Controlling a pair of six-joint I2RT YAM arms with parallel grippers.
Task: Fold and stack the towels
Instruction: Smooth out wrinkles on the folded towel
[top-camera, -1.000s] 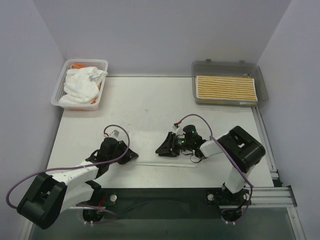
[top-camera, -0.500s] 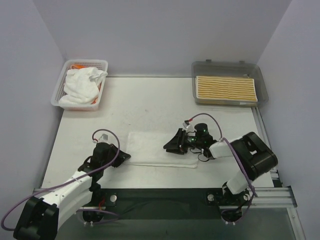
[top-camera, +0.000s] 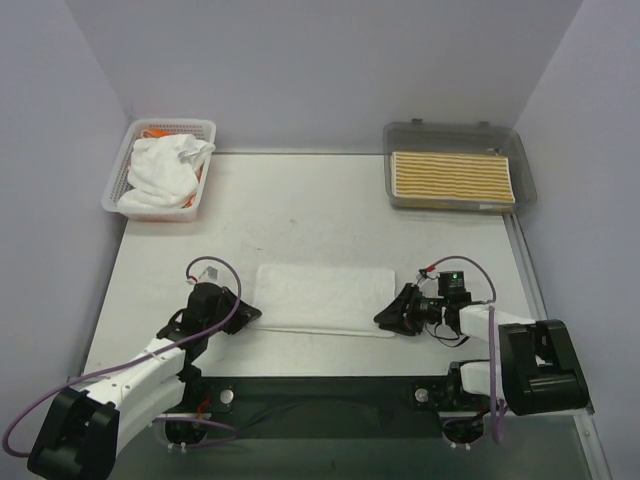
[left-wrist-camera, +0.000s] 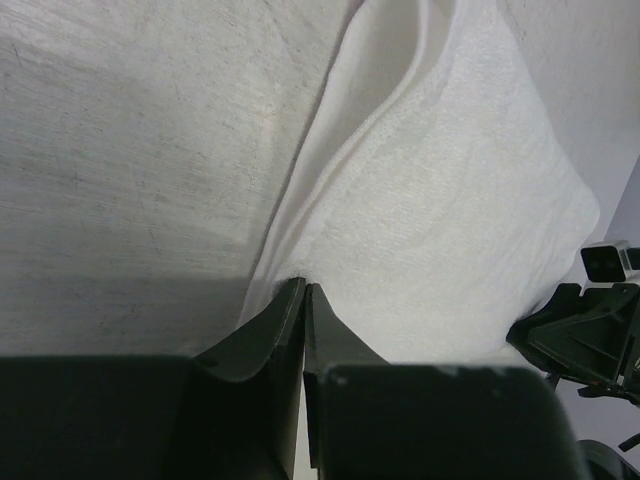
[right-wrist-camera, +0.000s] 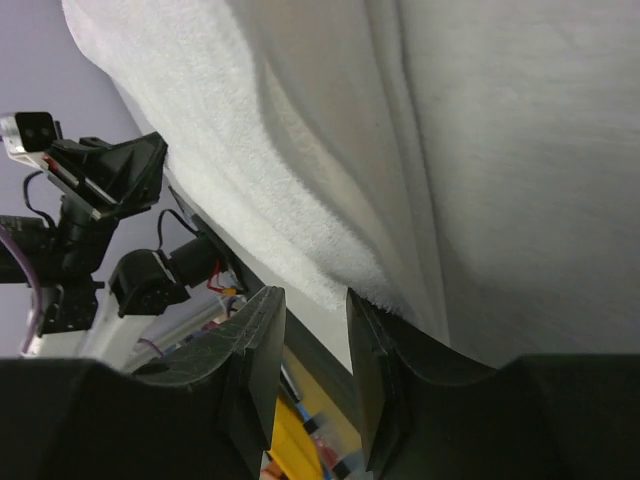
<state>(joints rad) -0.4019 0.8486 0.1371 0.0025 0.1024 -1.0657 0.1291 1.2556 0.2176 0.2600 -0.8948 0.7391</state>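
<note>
A plain white towel (top-camera: 325, 298) lies folded on the table between the arms; it also fills the left wrist view (left-wrist-camera: 450, 200) and the right wrist view (right-wrist-camera: 250, 130). My left gripper (top-camera: 247, 314) sits low at its left edge, its jaws pressed together on the towel's hem (left-wrist-camera: 303, 287). At the near right corner my right gripper (top-camera: 383, 318) (right-wrist-camera: 315, 300) stands open; the fluffy corner ends at one fingertip and the gap is empty. A yellow-and-white striped towel (top-camera: 452, 177) lies folded in the tray. White towels (top-camera: 160, 170) over an orange one (top-camera: 155, 132) fill the basket.
The white mesh basket (top-camera: 113, 190) stands at the back left. The grey translucent tray (top-camera: 450, 130) stands at the back right. The table's dark front edge with the arm bases runs just near of the towel. Purple walls close in both sides.
The towel stayed a flat rectangle. My right gripper drew away to the right along it. The left gripper shifted left, then stayed put.
</note>
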